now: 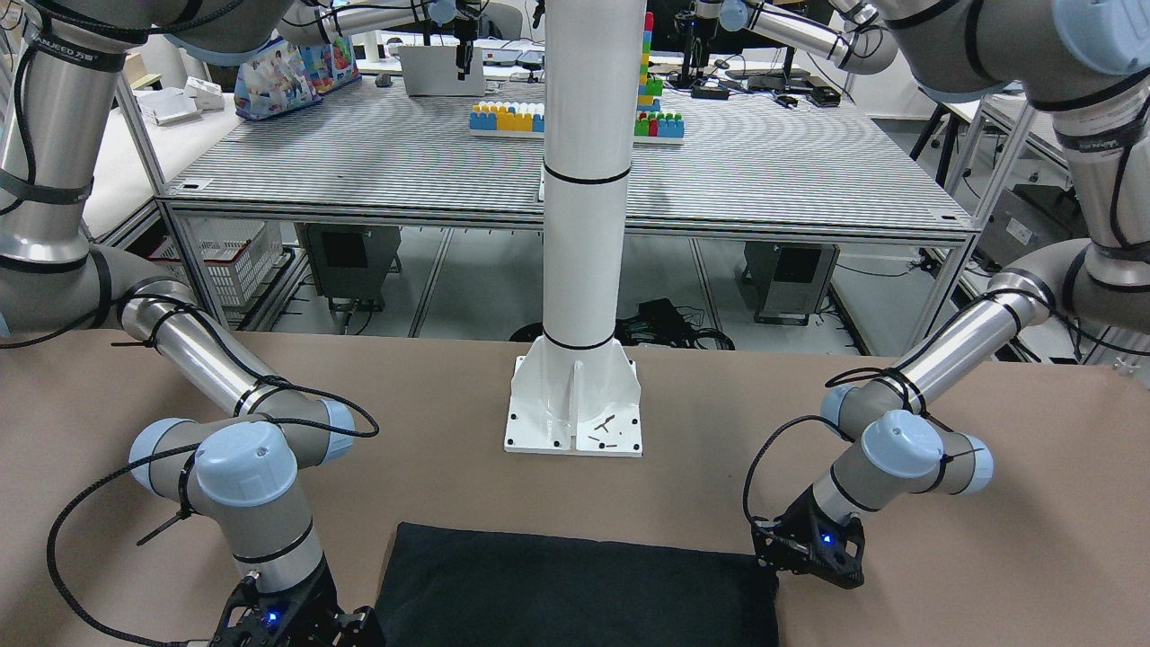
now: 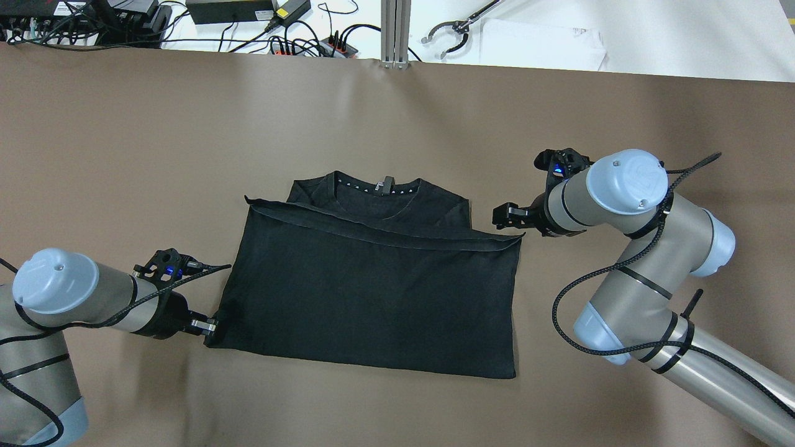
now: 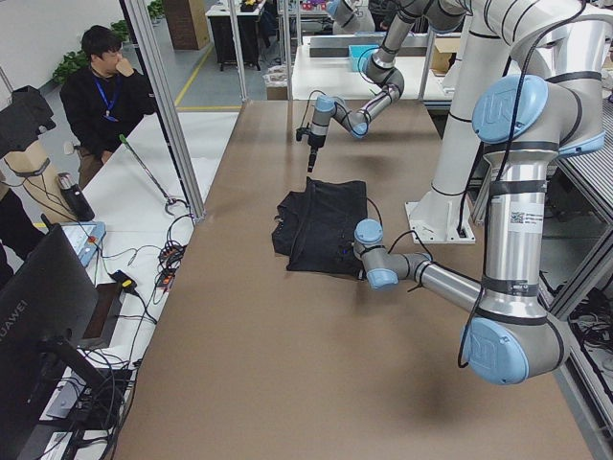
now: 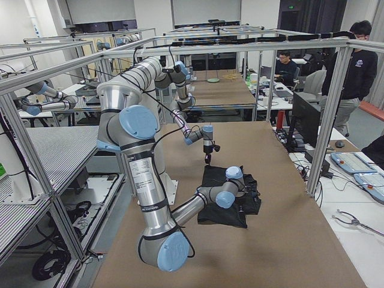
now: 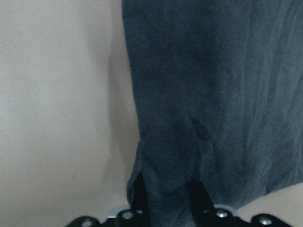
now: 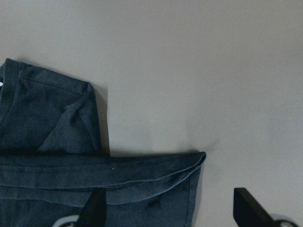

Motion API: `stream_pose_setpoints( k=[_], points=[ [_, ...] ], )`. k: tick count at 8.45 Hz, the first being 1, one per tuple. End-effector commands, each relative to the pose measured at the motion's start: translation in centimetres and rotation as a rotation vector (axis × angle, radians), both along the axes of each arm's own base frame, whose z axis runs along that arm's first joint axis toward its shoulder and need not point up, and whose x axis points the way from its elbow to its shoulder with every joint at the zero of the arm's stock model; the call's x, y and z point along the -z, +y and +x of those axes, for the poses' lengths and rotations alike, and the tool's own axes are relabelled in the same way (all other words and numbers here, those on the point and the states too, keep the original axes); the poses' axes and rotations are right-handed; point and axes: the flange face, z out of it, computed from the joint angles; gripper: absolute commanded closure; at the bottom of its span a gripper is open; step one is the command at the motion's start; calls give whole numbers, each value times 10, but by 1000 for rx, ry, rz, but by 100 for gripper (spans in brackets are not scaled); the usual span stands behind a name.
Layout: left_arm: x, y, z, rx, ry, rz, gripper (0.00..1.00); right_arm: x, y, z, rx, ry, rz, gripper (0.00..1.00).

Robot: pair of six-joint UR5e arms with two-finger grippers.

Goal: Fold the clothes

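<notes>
Black garment (image 2: 372, 298) mid-fold: pinches its crease-side corner in left gripper (image 2: 210, 325), hangs right gripper (image 2: 506, 215) spread beside its hem corner, likely drags the left corner toward the collar side next.

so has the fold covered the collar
No, in the overhead view the collar of the shirt lies bare beyond the folded-over hem.

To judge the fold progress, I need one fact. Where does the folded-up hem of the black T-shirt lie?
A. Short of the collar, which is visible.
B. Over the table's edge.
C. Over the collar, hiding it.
A: in the overhead view the hem crosses the black T-shirt short of the collar, which lies uncovered.
</notes>
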Motion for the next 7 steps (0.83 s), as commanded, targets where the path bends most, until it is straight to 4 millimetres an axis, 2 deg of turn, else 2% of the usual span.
stream_pose_setpoints(
  k=[1, 2, 3, 5, 7],
  points=[
    [9, -9, -6, 21, 13, 15, 100, 0, 0, 0, 0, 0, 0, 6],
    [18, -39, -21, 71, 18, 21, 100, 1, 0, 0, -1, -2, 0, 6],
    [18, -66, -36, 122, -1, 15, 100, 1, 0, 0, -1, -2, 0, 6],
    [18, -130, -42, 188, -27, 40, 100, -1, 0, 0, 0, 1, -1, 6],
    [36, -209, -43, 269, -36, 36, 100, -1, 0, 0, 0, 1, -1, 6]
  ],
)
